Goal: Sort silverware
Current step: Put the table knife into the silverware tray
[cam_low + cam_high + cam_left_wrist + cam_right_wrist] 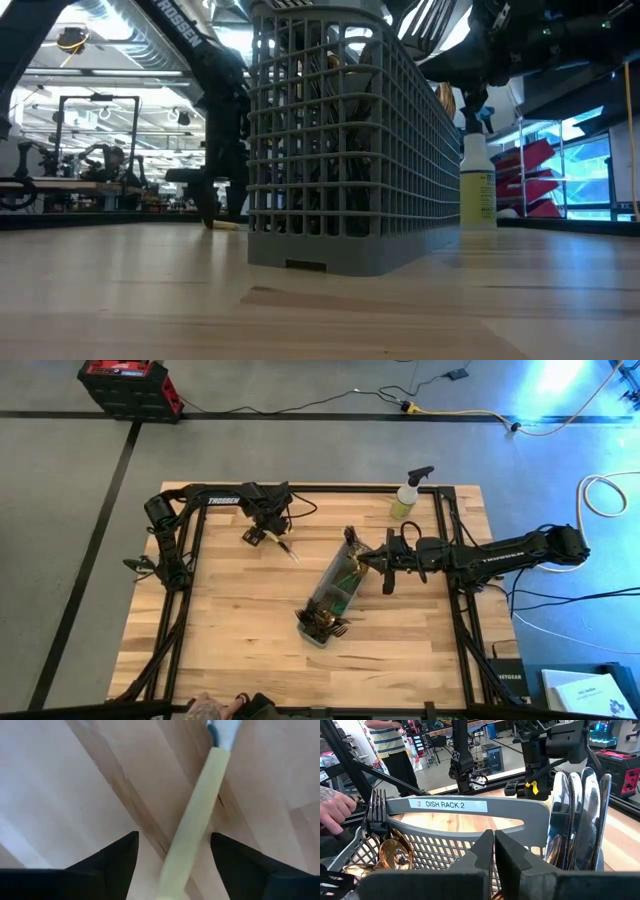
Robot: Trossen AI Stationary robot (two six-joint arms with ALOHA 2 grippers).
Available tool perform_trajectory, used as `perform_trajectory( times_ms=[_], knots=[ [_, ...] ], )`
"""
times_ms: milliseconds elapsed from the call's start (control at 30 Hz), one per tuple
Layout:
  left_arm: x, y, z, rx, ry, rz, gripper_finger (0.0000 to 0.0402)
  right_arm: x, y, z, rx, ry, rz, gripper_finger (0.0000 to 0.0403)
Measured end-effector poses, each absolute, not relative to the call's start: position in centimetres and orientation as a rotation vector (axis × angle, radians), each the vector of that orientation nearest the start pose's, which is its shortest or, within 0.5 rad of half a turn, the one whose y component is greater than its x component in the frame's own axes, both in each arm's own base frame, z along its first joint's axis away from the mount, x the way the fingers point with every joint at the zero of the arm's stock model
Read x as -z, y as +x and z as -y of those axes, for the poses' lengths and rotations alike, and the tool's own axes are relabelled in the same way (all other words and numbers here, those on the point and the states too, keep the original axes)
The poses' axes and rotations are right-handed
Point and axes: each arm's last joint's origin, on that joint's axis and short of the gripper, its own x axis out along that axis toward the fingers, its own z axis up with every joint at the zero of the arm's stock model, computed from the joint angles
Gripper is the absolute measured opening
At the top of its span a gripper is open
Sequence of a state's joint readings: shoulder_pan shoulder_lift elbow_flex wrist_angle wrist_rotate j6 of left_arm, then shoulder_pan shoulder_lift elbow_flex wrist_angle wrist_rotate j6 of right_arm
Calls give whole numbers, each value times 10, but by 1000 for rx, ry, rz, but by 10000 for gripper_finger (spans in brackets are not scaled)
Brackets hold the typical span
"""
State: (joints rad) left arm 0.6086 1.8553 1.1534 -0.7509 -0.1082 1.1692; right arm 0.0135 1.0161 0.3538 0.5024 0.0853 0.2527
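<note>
- We saw the left end effector [258, 537] low over the worktop [230, 660] in the upper left of the high view, its fingers spread apart with nothing clamped.
- A cream-handled piece of silverware [192, 815] lay flat on the wood between those fingers [112, 857] in the left wrist view, touching neither that we could make out; in the high view it [290, 550] showed just right of the end effector.
- The right end effector [494, 851] was clenched with nothing between its fingers, and sat at the caddy's [335, 592] upper end, mid-frame in the high view.
- The rest of the silverware stood in the caddy: a dark fork [374, 810], gold spoon heads [395, 854] and shiny knife blades [580, 815].
- We judged the step to be either laying this piece out or being about to pick it up; we could not tell which.
- The next move, we reckoned, called for a straight lift clear of the handle, or a centred squeeze on it.
- A person's hand [332, 812] rested near the caddy's rim.
</note>
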Motion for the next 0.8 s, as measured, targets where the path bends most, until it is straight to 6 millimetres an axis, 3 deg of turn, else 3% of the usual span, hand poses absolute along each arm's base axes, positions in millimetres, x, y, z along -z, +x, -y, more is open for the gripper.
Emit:
perform_trajectory(
  times_ms=[100,333,800],
  knots=[
    [-149,270,-192,317,571,-1532,222,-209,206,0,91,244,-151,0],
    [-148,269,-191,333,561,-1542,136,-209,206,0,91,244,-153,0],
    [-150,266,-178,326,526,-1671,38,-208,206,0,91,243,-155,0]
  ],
)
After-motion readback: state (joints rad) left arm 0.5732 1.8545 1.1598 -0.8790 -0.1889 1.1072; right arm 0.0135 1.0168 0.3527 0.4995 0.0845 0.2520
